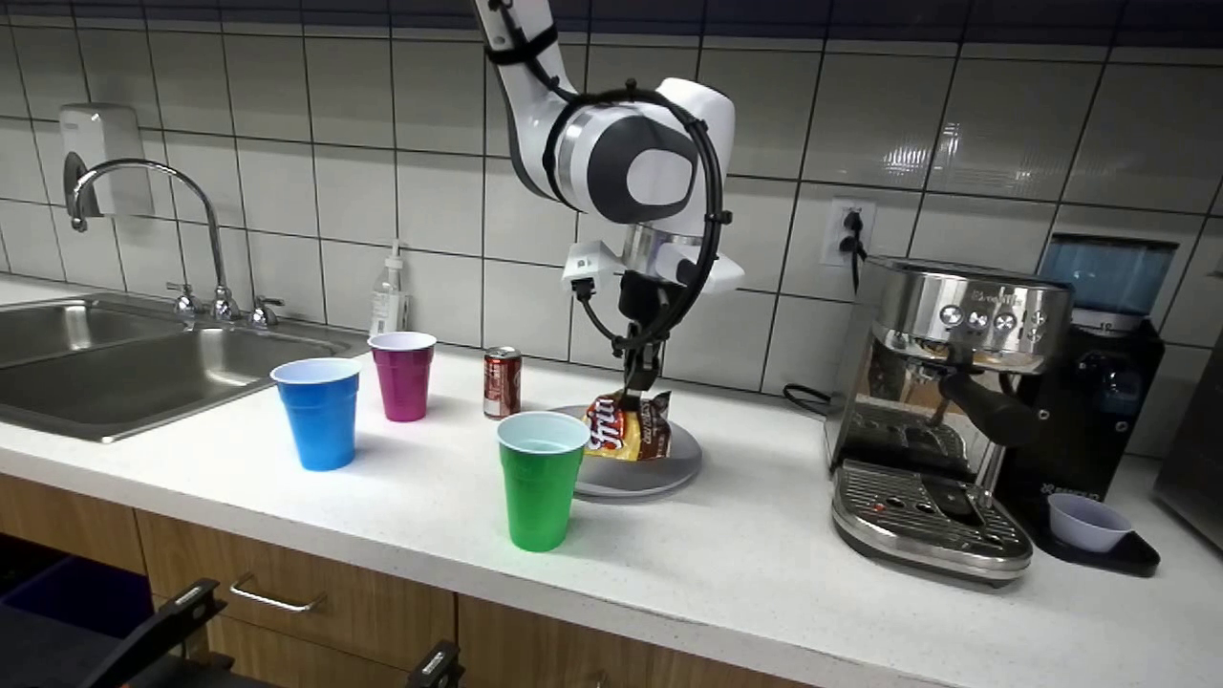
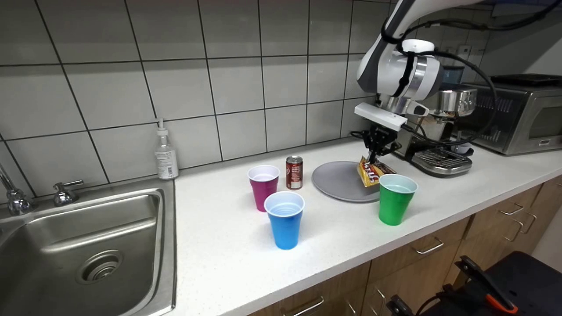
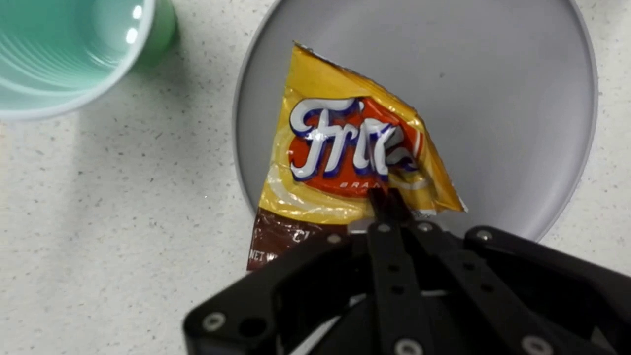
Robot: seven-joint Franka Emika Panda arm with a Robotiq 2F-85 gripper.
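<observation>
A yellow, red and brown Fritos bag (image 3: 335, 143) is pinched and creased in my gripper (image 3: 387, 195), whose narrow fingers are shut on it. In both exterior views the bag (image 1: 611, 435) (image 2: 369, 173) hangs tilted beneath the gripper (image 1: 631, 401) (image 2: 372, 159), over the round grey plate (image 1: 680, 468) (image 2: 336, 180). Its brown end extends past the plate's rim in the wrist view; whether it touches the plate, I cannot tell. Beside the plate stands a green cup (image 1: 540, 497) (image 2: 393, 204), upright and close to the bag. Part of the bag is hidden behind the gripper.
A red can (image 1: 502, 382), a magenta cup (image 1: 403, 382) and a blue cup (image 1: 320, 420) stand upright on the counter. The sink (image 2: 164, 228) and a soap bottle (image 2: 166, 158) lie beyond them. On the opposite side is an espresso machine (image 1: 965, 311); a tiled wall (image 1: 430, 201) runs behind.
</observation>
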